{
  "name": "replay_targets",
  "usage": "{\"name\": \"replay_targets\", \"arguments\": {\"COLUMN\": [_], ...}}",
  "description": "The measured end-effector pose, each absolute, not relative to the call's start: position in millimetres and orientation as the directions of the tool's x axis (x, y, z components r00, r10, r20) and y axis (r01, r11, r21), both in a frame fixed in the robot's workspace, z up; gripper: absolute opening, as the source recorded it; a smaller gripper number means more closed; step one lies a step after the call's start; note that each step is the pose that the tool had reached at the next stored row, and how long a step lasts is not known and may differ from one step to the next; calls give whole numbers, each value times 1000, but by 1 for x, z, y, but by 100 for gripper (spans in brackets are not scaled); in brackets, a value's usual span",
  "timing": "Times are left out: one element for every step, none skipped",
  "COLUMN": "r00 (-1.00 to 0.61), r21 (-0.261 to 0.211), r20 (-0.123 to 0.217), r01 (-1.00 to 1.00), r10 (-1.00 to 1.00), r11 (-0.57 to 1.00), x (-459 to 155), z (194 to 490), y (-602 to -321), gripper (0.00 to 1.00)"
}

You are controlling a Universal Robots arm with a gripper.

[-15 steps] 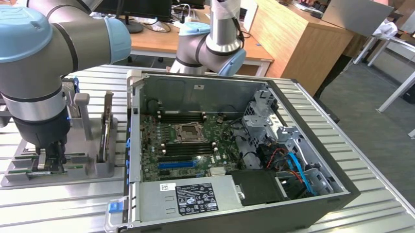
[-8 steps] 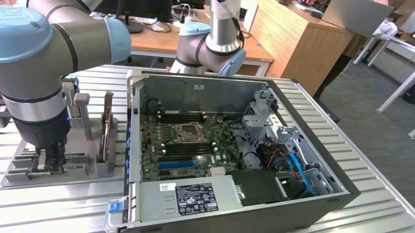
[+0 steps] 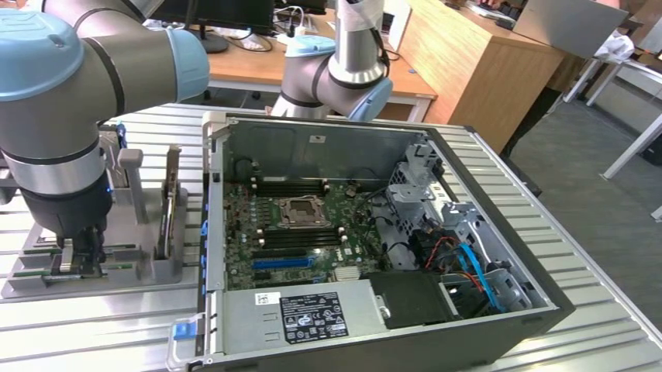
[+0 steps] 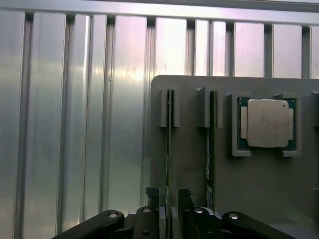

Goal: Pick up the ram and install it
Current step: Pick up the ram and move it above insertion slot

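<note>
While released, part open astride the ram (image 4: 168, 149), pincer (image 4: 168, 203) near second stick (image 4: 210, 149) and processor (image 4: 267, 123) in grey holder (image 4: 189, 164).

The arm (image 3: 64, 132) reaches straight down at the exterior view's left, its end effector (image 3: 81, 260) low with jaws parted.

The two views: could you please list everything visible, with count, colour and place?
table: one, silver, slatted, under everything
holder: one, grey, on the table
ram: one, green, on edge in a holder slot
second ram stick: one, green, neighbouring slot
processor: one, silver on green, flat in a holder pocket
computer case: one, black, open, beside the holder
motherboard: one, green, inside the case
power supply: one, silver, inside the case
arm: one, grey and blue, over the holder
gripper: one, black, part open, astride the ram
</note>
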State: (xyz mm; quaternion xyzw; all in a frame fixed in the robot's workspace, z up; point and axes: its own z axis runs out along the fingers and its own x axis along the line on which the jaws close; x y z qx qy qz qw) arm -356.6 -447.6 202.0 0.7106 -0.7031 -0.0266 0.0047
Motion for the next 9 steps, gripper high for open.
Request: {"name": "replay_targets", "arguments": {"r00": [10,10,10,10,10,10,10,10,10], "r21": [44,44,44,44,44,44,44,44,44], "r20": [-31,-31,-31,-31,-31,-31,-31,-31,-31], "r01": [-999,-999,-999,-999,-999,-999,-999,-999,-999], "r10": [-999,-999,-999,-999,-999,-999,-999,-999,-999], "r11": [-11,-11,-11,-11,-11,-11,-11,-11,-11], "x": [-357,-357,-357,-357,-357,-357,-357,-357,-357], "z": [202,202,202,201,201,201,201,201,201], "y": [-448,-448,-448,-448,-448,-448,-448,-448,-448], "gripper": [30,30,30,30,30,30,30,30,30]}}
